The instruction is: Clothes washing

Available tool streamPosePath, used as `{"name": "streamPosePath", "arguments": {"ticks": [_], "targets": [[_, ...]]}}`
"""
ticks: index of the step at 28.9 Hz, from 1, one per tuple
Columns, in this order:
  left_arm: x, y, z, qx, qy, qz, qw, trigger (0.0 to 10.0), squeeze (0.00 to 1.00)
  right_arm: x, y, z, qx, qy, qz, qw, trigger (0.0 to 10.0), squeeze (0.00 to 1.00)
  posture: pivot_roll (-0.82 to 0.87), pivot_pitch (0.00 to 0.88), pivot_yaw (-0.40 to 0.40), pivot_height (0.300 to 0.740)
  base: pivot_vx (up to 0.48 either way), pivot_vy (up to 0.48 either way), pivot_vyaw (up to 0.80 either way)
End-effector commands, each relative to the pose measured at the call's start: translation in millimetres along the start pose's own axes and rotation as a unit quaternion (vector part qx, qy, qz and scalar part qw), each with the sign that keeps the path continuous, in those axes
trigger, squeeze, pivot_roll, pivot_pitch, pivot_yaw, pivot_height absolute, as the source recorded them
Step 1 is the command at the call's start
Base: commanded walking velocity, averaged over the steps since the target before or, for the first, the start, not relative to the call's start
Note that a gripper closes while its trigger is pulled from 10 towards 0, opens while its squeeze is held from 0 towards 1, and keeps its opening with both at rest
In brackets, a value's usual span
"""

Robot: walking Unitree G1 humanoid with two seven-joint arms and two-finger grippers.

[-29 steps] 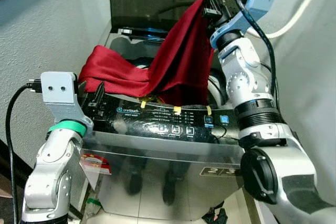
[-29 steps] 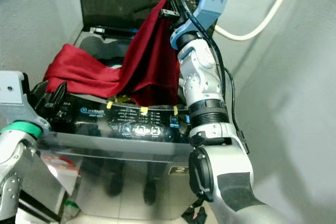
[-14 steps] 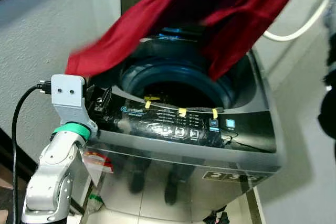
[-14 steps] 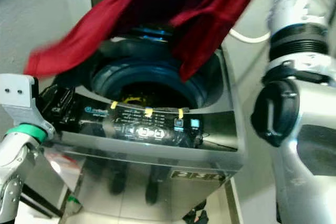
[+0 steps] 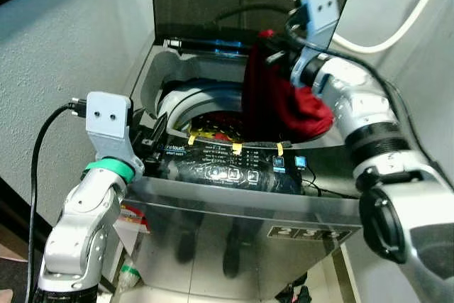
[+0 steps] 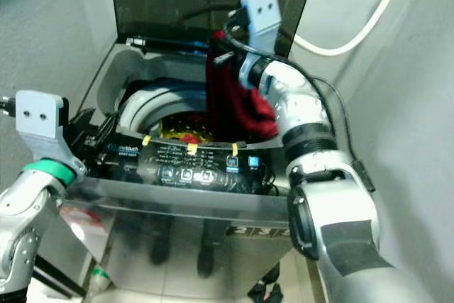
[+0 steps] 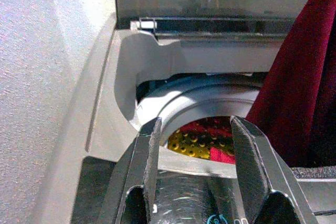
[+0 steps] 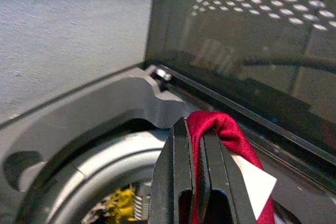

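Fingers of the right gripper (image 8: 193, 182) are pinched on a fold of the red garment (image 5: 280, 104), holding it above the open washing machine (image 5: 241, 175). The cloth hangs from there, its bulk bunched over the right rim of the drum opening (image 5: 206, 108) rather than inside. The left gripper (image 7: 194, 166) hovers with its fingers spread and empty over the control panel (image 5: 227, 168). Released here, the garment would likely snag on the rim or slide outside the tub, because most of its weight sits off-centre.

Even indoor light, some motion blur around the right gripper
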State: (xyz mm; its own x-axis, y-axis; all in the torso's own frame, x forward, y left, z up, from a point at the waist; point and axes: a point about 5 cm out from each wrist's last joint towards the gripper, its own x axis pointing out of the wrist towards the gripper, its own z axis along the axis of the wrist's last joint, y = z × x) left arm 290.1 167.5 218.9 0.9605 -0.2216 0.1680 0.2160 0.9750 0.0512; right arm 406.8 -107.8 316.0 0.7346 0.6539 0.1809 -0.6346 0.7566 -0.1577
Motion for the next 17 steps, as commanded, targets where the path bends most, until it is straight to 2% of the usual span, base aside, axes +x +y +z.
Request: {"name": "streamPosePath", "arguments": {"ticks": [1, 6, 10, 11, 12, 13, 17], "targets": [[1.4, 0.0, -1, -0.002, 0.007, -0.006, 1.000, 10.0, 0.00, 1.3, 6.3, 5, 0.004, -0.012, 0.025, 1.000, 10.0, 0.00, 0.19, 0.021, 0.010, 0.740, 0.000, 0.000, 0.00], [3.0, 3.3, -2, 0.008, 0.027, 0.005, 1.000, 10.0, 0.00, 1.2, 7.3, 13, 0.030, -0.023, 0.044, 0.998, 10.0, 0.00, 0.19, 0.019, 0.009, 0.740, 0.000, 0.000, 0.00], [3.5, 4.4, -3, 0.016, 0.050, 0.003, 0.999, 10.0, 0.00, -0.3, 6.1, 14, 0.055, -0.003, 0.055, 0.997, 10.0, 0.00, 0.20, 0.008, 0.002, 0.740, 0.000, 0.000, 0.00], [3.1, 2.5, -7, 0.014, 0.073, -0.012, 0.997, 10.0, 0.00, -1.7, 7.5, 10, 0.055, 0.033, 0.076, 0.995, 10.0, 0.00, 0.20, 0.004, 0.003, 0.740, 0.000, 0.000, 0.00], [3.1, 2.5, -7, 0.014, 0.073, -0.012, 0.997, 10.0, 0.00, -1.7, 7.5, 10, 0.055, 0.033, 0.076, 0.995, 10.0, 0.00, 0.20, 0.004, 0.003, 0.740, 0.000, 0.000, 0.00], [1.5, -4.8, -12, 0.003, 0.104, -0.052, 0.993, 10.0, 0.00, -6.6, 10.8, 2, 0.041, 0.087, 0.111, 0.989, 10.0, 0.00, 0.21, 0.000, 0.002, 0.740, 0.000, 0.000, 0.00], [0.7, -10.4, -13, -0.001, 0.112, -0.080, 0.990, 10.0, 0.00, -8.9, 11.9, -1, 0.032, 0.104, 0.122, 0.987, 10.0, 0.00, 0.21, 0.000, 0.003, 0.740, 0.000, 0.000, 0.00]]}}
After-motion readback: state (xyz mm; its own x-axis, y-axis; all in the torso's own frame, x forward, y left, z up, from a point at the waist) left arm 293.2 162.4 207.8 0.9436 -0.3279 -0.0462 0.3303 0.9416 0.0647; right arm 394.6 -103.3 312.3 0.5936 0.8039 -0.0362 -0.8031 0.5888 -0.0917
